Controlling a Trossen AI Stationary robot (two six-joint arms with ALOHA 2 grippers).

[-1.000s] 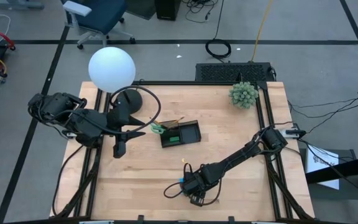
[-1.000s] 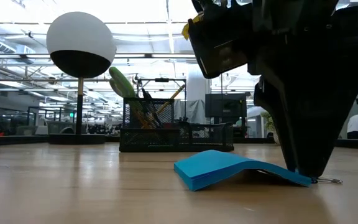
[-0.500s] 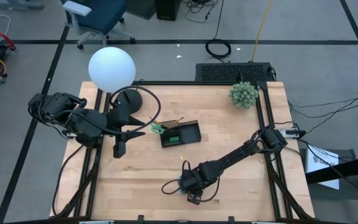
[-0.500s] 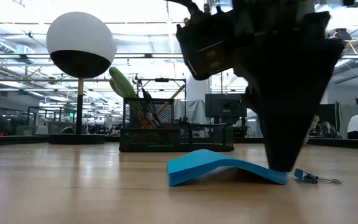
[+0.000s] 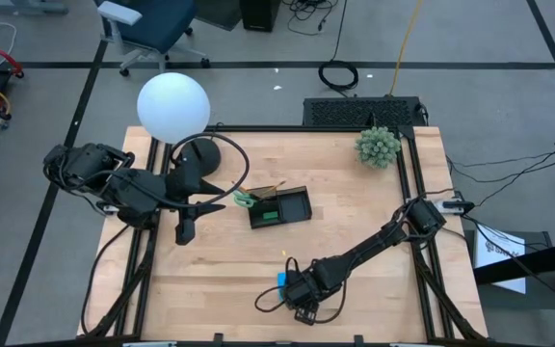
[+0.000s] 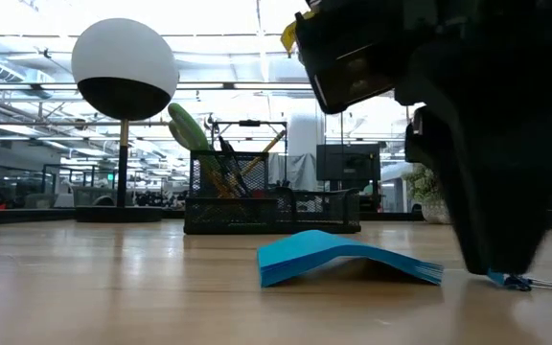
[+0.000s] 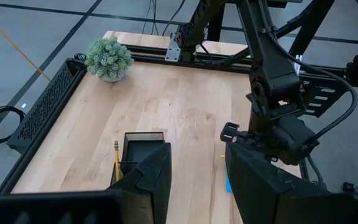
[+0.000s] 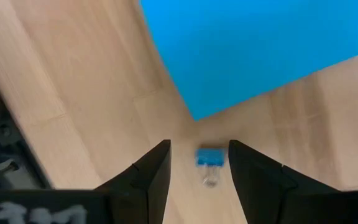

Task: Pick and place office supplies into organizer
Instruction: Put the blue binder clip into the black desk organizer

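- Right gripper point(image 8: 194, 163) low over the table's near edge, fingers apart w/ nothing between them, tips straddling a small blue binder clip point(image 8: 207, 158).
- Clip lies on the wood just beside the blue note pad point(image 6: 343, 257) (pad bowed up in the middle, not gripped).
- Organizer point(image 5: 279, 207) sits mid-table, well apart from pad; pencil and green-handled scissors point(image 5: 246, 200) at its left end.
- Left gripper point(image 7: 194, 180) waits by the lamp base point(image 5: 203, 154), fingers apart, empty.

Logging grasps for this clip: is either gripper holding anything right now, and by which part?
Nothing is held. The right gripper is open over a small blue clip beside the blue note pad; the left gripper is open and empty.
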